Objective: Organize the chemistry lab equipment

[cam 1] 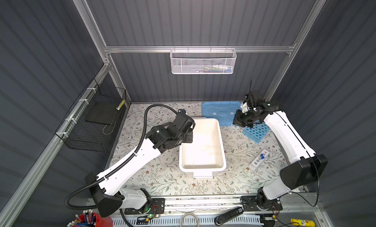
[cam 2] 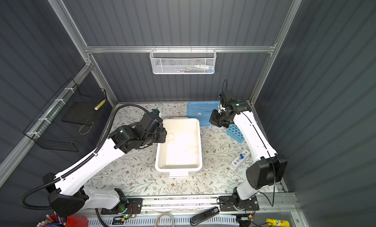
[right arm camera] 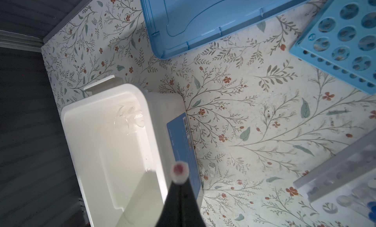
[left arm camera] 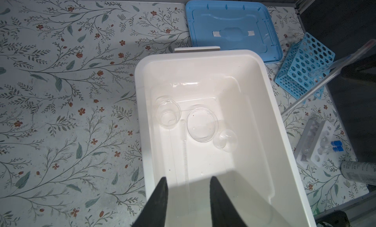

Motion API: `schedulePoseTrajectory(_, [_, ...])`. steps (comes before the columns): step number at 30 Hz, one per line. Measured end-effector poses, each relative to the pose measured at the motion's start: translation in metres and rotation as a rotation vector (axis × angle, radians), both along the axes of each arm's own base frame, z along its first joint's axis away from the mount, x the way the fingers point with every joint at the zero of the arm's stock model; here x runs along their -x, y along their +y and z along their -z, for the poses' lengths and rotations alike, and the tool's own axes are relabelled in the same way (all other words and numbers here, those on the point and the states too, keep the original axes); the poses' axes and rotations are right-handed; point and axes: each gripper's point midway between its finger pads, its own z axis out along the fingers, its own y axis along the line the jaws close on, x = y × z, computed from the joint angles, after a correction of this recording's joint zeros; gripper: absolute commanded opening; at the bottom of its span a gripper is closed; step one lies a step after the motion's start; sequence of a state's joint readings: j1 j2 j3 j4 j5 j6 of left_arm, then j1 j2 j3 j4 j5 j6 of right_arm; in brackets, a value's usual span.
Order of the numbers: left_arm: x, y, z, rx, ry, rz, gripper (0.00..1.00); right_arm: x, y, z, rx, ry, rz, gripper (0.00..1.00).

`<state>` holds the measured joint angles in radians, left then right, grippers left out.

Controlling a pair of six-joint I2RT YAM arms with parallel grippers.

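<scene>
Our right hand (right arm camera: 180,185) is clamped tight on the thin glass rod (left arm camera: 301,99), which slants down over the table (cam 1: 154,175) between the white tub (cam 1: 203,170) and the blue rack (cam 1: 255,132). Our left hand (left arm camera: 189,203) hangs over the tub, fingers (left arm camera: 160,199) apart (nothing in them). Clear glass pots (left arm camera: 168,114) sit in the tub. Two blue-capped tubes (cam 1: 262,156) are in the small white rack (cam 1: 256,162).

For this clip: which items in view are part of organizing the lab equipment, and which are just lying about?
Job: glass rod in the shut right tool; sky-blue rack; white tube rack with blue-capped tubes; beaker, dish and flask in the white tub.
Lying about: blue lid, red pen cup, mesh basket, wire basket, yellow bottle.
</scene>
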<state>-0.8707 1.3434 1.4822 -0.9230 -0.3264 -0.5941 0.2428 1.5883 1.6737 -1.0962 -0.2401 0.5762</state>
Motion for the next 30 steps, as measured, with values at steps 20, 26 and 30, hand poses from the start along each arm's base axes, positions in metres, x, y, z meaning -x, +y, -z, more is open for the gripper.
schedulePoseTrajectory(20, [-0.004, -0.005, 0.009, -0.034, 0.03, 0.001, 0.39, -0.006, -0.006, 0.072, 0.059, 0.142, -0.023, 0.06])
schedulePoseTrajectory(26, [-0.007, -0.009, 0.015, -0.052, 0.048, 0.003, 0.5, -0.016, -0.021, 0.119, 0.143, 0.232, -0.071, 0.26])
schedulePoseTrajectory(30, [-0.007, -0.008, 0.014, -0.058, 0.052, 0.001, 0.56, -0.025, -0.034, 0.147, 0.184, 0.285, -0.077, 0.39])
